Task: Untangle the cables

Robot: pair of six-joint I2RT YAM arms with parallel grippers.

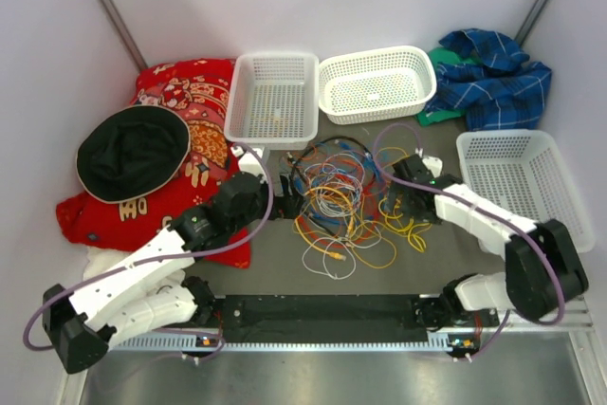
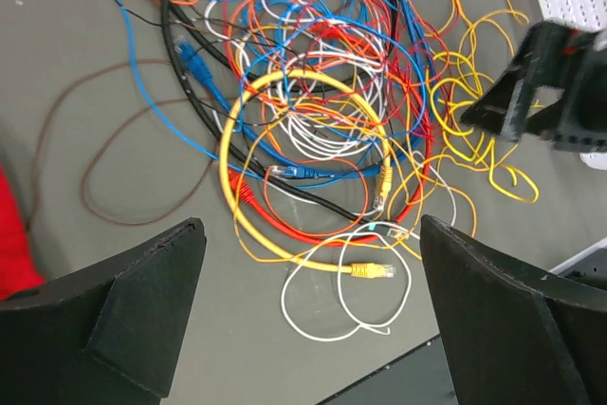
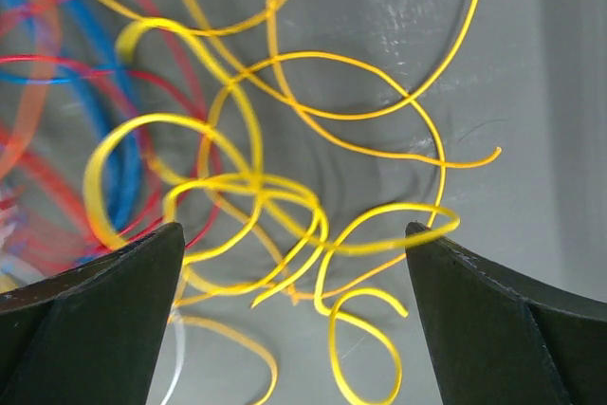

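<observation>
The cables [image 1: 334, 208] lie in one tangled heap mid-table: yellow, orange, blue, white, red and black loops. My left gripper [image 1: 283, 194] hovers at the heap's left edge, open. In the left wrist view the cables [image 2: 313, 111] spread beyond my open left gripper [image 2: 313, 329]; a thick yellow cable's connector [image 2: 372, 270] and a white loop [image 2: 332, 315] lie between the fingers [image 2: 142, 310]. My right gripper [image 1: 396, 198] is at the heap's right side. It [image 3: 294, 320] stands open low over thin yellow wires [image 3: 256, 196], holding nothing.
Two white baskets [image 1: 273, 97] [image 1: 377, 82] stand at the back and a third [image 1: 517, 182] at the right. A red cloth [image 1: 185, 101] with a black hat [image 1: 133, 151] lies left. A blue plaid cloth [image 1: 493, 78] sits back right. A thin brown wire loop [image 2: 95, 163] lies apart.
</observation>
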